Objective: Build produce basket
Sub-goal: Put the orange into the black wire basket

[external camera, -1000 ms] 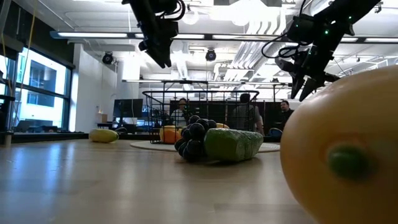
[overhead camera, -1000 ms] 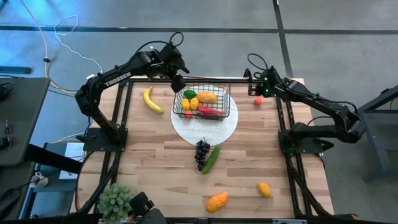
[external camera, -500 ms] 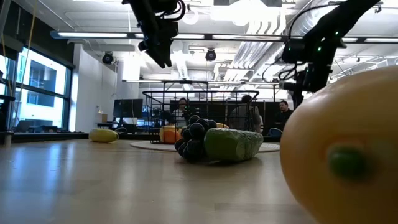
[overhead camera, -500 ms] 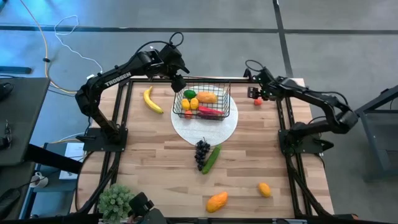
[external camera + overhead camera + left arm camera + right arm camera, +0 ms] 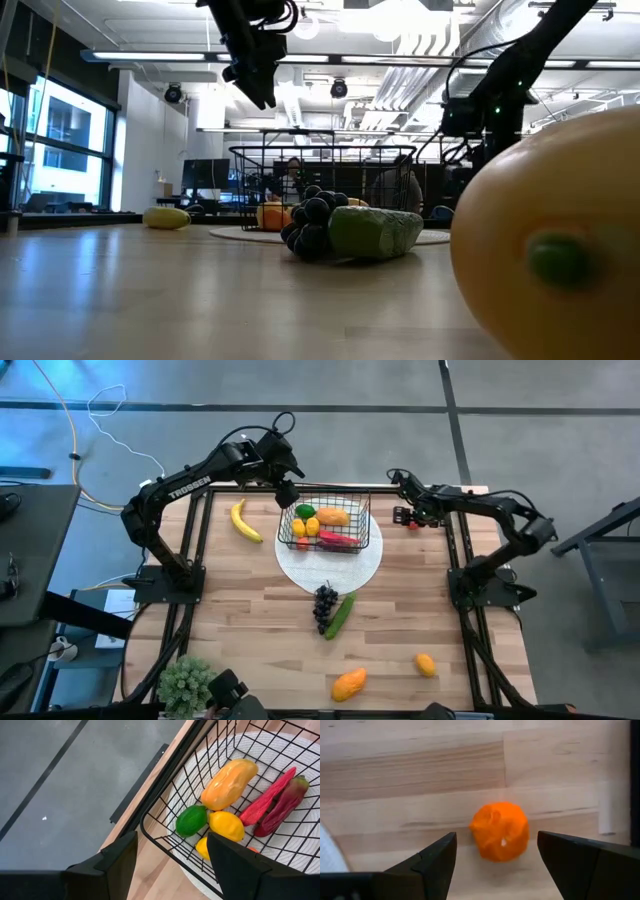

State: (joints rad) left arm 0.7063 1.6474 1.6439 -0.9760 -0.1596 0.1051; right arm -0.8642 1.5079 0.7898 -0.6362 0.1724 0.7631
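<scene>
The black wire basket (image 5: pixel 325 525) stands on a round white plate (image 5: pixel 330 565) at the far middle. It holds an orange mango (image 5: pixel 229 784), a lime (image 5: pixel 191 820), a lemon (image 5: pixel 226 825) and a red chilli (image 5: pixel 267 800). My left gripper (image 5: pixel 287 495) hangs open above the basket's far left corner (image 5: pixel 150 820). My right gripper (image 5: pixel 407 517) is open and low over the far right of the table. Its fingers stand on either side of a small orange-red tomato (image 5: pixel 500 831) that rests on the wood, and they do not touch it.
A banana (image 5: pixel 243 520) lies left of the basket. Grapes (image 5: pixel 324 603) and a cucumber (image 5: pixel 340 615) lie side by side at mid-table. A mango (image 5: pixel 349 683) and a small yellow-orange fruit (image 5: pixel 425 664) lie near the front, and a potted plant (image 5: pixel 185 682) stands at the near left corner.
My right gripper has come down toward the table's left and near edges, onto the place of the orange-red tomato, and has tipped to point more steeply down. The tomato has not moved.
</scene>
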